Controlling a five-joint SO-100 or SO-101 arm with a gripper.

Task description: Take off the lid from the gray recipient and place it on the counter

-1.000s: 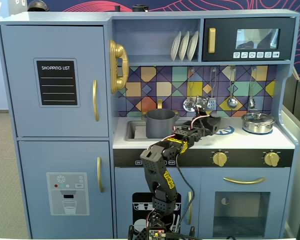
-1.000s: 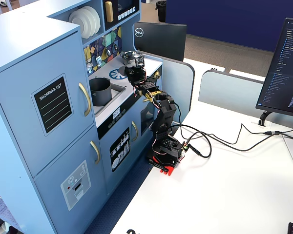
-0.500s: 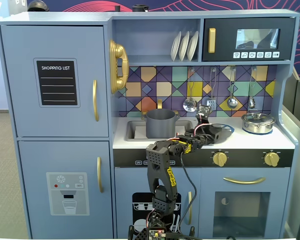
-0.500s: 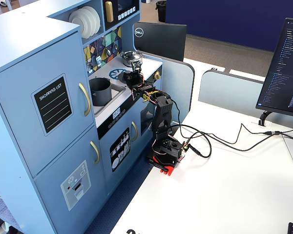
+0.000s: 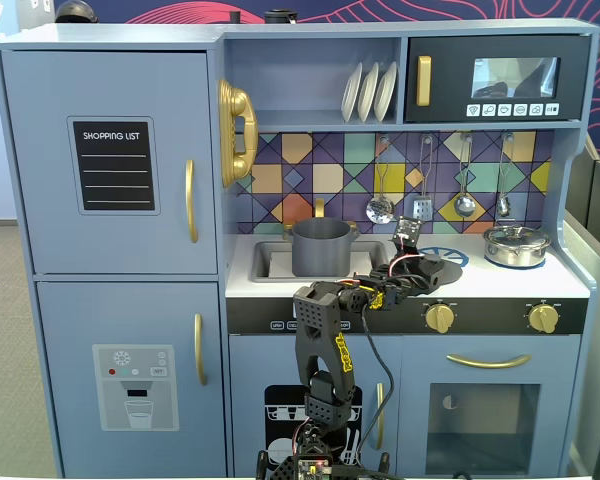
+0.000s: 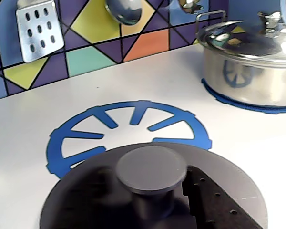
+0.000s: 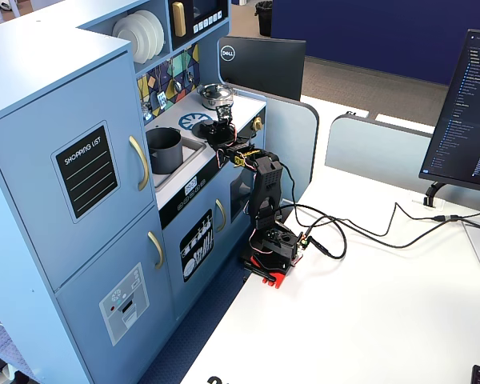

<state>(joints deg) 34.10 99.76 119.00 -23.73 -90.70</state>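
Note:
The gray recipient (image 5: 321, 247) stands uncovered in the recessed sink, also seen in the other fixed view (image 7: 164, 150). The dark-gray lid (image 6: 109, 195) is in my gripper (image 6: 150, 200), whose jaws are shut on its central knob (image 6: 151, 168). One black finger (image 6: 217, 202) shows to the right of the knob. The lid sits low over the pale counter (image 6: 19, 124), overlapping the front of the printed blue burner (image 6: 86, 138). I cannot tell whether it touches the counter. In a fixed view the gripper (image 5: 422, 266) with the lid (image 5: 438, 270) is right of the recipient.
A shiny silver pot with its lid (image 6: 250, 62) stands on the right burner, close behind and to the right of the gray lid. Utensils (image 5: 380, 205) hang on the tiled back wall. Gold knobs (image 5: 439, 317) line the counter's front edge.

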